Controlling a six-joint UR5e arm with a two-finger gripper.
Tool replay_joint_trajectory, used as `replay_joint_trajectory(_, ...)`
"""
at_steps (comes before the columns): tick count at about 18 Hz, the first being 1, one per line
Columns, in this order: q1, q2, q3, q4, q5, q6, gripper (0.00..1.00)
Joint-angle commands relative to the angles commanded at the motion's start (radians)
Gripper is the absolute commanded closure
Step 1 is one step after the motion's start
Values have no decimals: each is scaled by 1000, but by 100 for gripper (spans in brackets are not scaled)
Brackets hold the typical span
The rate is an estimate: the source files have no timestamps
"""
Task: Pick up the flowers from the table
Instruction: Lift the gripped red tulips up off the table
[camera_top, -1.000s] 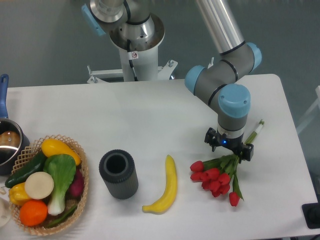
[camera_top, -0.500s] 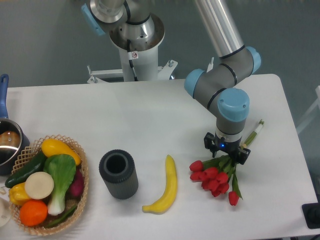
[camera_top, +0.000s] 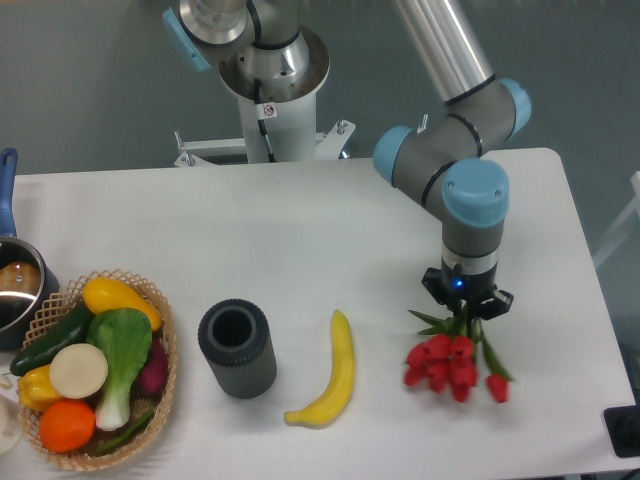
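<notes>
**Gripper on the tulip stems at the right side of the table**

The two-finger gripper (camera_top: 466, 310) on the grey arm with light-blue joint caps (camera_top: 470, 190) points straight down over the right part of the large white rectangular tabletop with rounded corners (camera_top: 300, 230). Its fingers are pinched on the green stems of the small bunch of red closed tulips (camera_top: 452, 361). The red heads hang directly below the gripper, green leaves fanning out to both sides at the grip point. Whether the heads touch the tabletop cannot be told.

Other items on the tabletop:
- A curved yellow banana (camera_top: 334, 372) lies left of the bunch, apart from it.
- A dark grey ribbed cylinder with an open top (camera_top: 236, 349) stands upright left of the banana.
- A woven wicker basket (camera_top: 168, 372) at the left edge holds assorted vegetables and fruit.
- A metal pot with a blue handle (camera_top: 12, 285) sits at the far left, cut by the frame edge.
</notes>
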Motion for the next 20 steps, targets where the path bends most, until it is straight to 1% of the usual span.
replay_joint_trajectory(1,6,3,15,-27,-2,0,100)
replay_joint_trajectory(2,12,11,37,-73,-2,-2,100)
replay_joint_trajectory(5,34,15,124,-248,-12,3,100)
replay_joint_trajectory(6,35,15,152,-294,-30,0,100)
replay_joint_trajectory(7,38,15,176,-327,-47,2,100)
replay_joint_trajectory(8,46,14,192,-347,-61,0,100)
replay_joint_trajectory(9,46,14,198,-354,-74,0,100)
replay_joint_trajectory(11,48,15,198,-361,-95,0,100)
replay_joint_trajectory(12,48,18,198,-373,-104,-6,100)
replay_joint_trajectory(14,49,37,200,-384,-109,-15,100)
replay_joint_trajectory(15,51,38,213,-385,-109,-17,100)
replay_joint_trajectory(16,48,38,233,-400,-110,-17,100)
replay_joint_trajectory(18,37,25,287,-455,-107,-17,100)
replay_joint_trajectory(20,12,6,327,-485,-106,-29,100)
